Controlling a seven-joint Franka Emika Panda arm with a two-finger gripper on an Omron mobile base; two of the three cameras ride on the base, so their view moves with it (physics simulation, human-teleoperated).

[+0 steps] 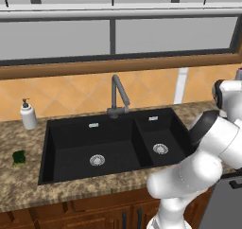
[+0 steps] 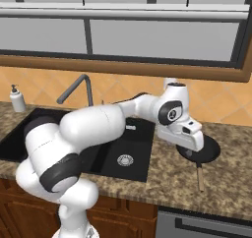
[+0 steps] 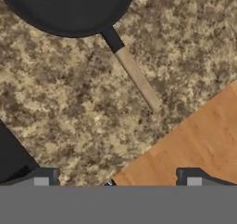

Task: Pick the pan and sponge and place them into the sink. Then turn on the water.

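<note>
Nothing's in the sink [image 1: 66, 128] yet: gripper [image 3: 115, 181] wide open and empty above the pan [image 3: 69, 10], sponge [image 1: 19, 158] untouched, faucet [image 1: 118, 95] dry.

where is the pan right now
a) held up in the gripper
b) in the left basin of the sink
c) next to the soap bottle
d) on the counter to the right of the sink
d: the pan lies flat on the speckled counter right of the sink, its handle toward the counter's front edge, with the open gripper above it and not touching it.
</note>
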